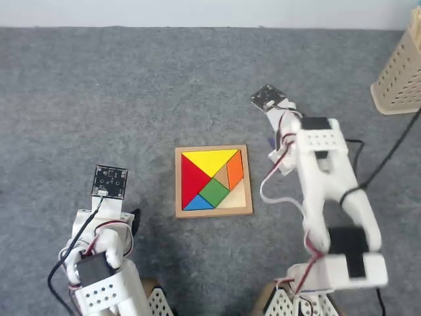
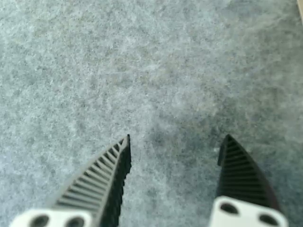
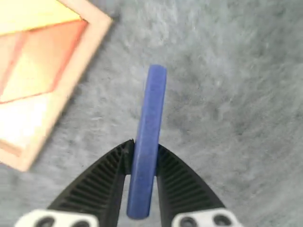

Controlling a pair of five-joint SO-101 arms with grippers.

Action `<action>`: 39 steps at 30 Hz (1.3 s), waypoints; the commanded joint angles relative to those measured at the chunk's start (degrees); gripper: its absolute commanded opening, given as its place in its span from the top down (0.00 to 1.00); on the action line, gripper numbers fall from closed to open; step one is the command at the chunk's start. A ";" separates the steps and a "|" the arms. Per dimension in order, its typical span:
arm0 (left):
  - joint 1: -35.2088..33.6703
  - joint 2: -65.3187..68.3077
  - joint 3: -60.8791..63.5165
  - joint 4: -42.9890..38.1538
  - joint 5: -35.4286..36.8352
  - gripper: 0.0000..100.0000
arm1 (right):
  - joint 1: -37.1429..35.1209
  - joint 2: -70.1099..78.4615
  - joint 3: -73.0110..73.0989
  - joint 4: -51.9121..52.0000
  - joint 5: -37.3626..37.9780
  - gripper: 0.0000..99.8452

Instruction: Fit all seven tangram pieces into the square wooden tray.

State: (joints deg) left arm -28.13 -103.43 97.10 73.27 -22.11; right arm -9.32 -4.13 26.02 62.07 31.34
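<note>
Pincers: right pincer (image 3: 143,144) clamps blue piece (image 3: 154,94) (edge-on); left pincer (image 2: 177,137) gaping.

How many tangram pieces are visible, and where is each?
7. Six lie in the tray: yellow triangle, red triangle, orange piece, brown triangle, green square, blue triangle. The seventh, a blue piece, stands on edge in the jaws of the right gripper, beside the tray.

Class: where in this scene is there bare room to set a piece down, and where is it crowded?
Inside the tray there is one bare corner gap, bordered by the orange piece, the green piece and the rim. Open carpet borders the tray's far edge. Crowded: beside the tray, where the right gripper holds the blue piece.
</note>
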 commanded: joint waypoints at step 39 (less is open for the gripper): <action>-0.26 -0.88 -0.48 0.18 -0.53 0.72 | -17.54 -10.42 16.44 -9.54 -31.74 0.99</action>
State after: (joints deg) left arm -28.13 -103.43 97.10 73.27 -22.11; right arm -26.29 -13.98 46.07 53.54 0.13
